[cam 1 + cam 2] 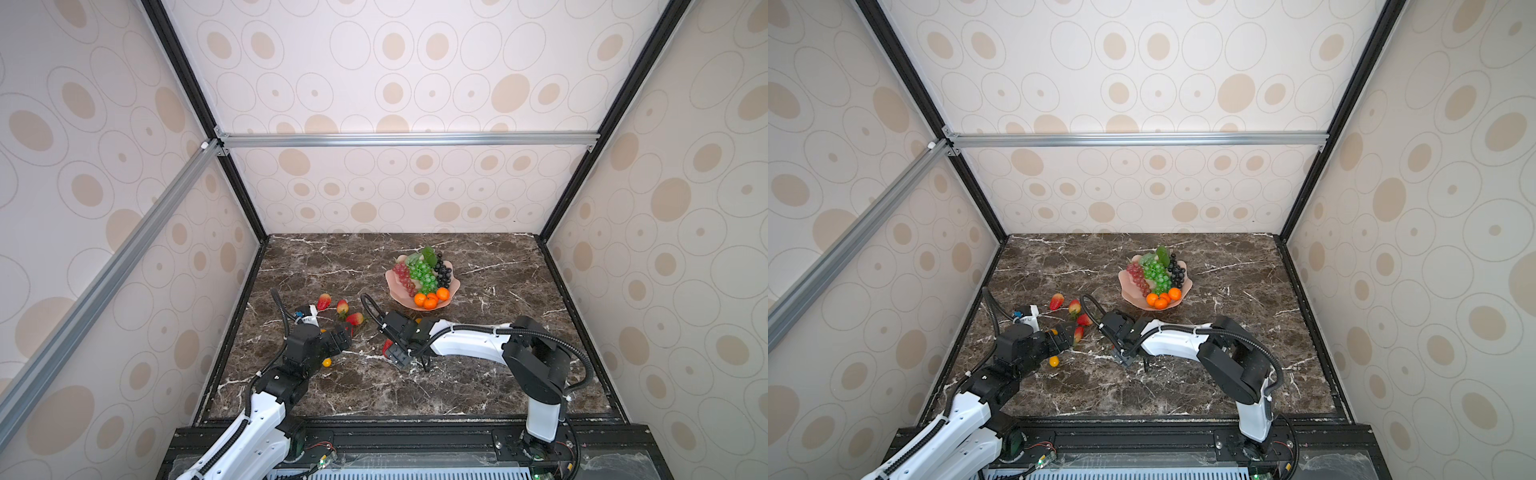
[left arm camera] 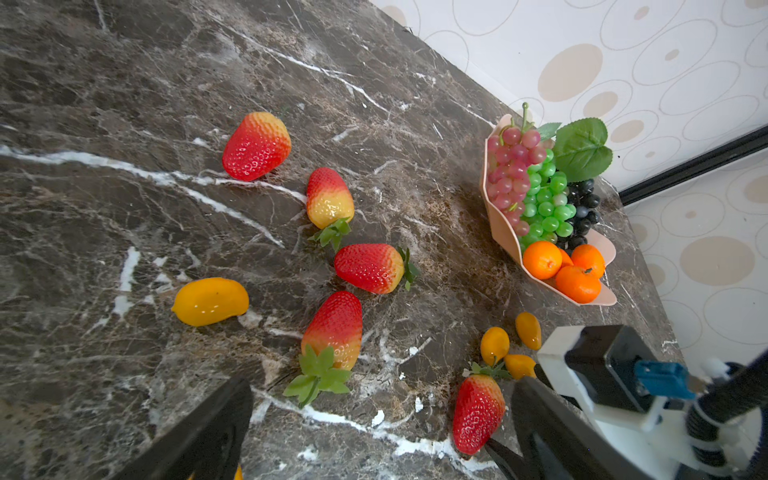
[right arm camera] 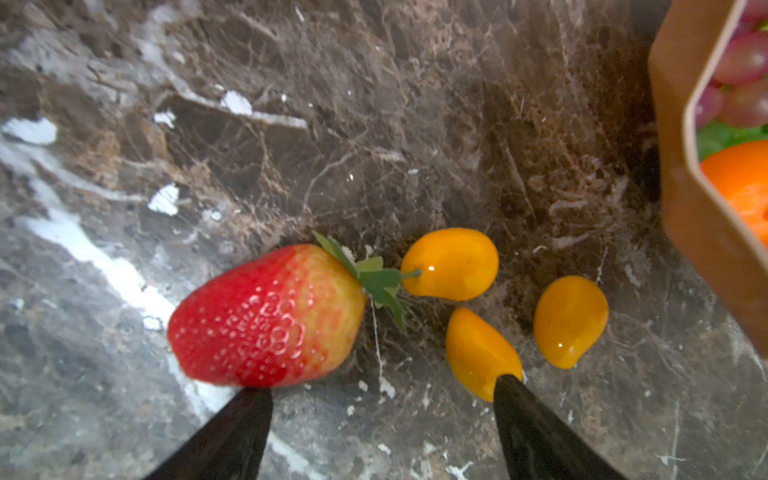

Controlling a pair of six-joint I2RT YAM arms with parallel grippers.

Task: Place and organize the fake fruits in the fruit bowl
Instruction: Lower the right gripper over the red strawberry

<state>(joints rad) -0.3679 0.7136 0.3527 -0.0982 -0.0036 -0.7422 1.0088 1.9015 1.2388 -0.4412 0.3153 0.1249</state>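
Note:
The pink fruit bowl [image 1: 394, 286] [image 1: 1126, 286] stands mid-table and holds red, green and black grapes [image 1: 422, 272] and four tangerines [image 1: 430, 300]. Several strawberries [image 1: 342, 306] [image 2: 332, 328] lie on the marble left of the bowl. My left gripper [image 1: 345, 332] [image 2: 374, 436] hangs open just short of them, with nothing between its fingers. My right gripper [image 1: 399, 357] [image 3: 382, 415] is open and low over the table. One of its fingertips touches a strawberry [image 3: 266, 316] and the other a yellow oval [image 3: 478, 349]. Two more ovals [image 3: 453, 264] lie beside these.
A larger yellow fruit [image 2: 210, 301] lies apart, and another [image 1: 326, 362] sits under my left arm. The right arm's wrist [image 2: 615, 365] is close to my left gripper. The bowl wall [image 3: 681, 166] rises near the ovals. Patterned walls enclose the table on three sides.

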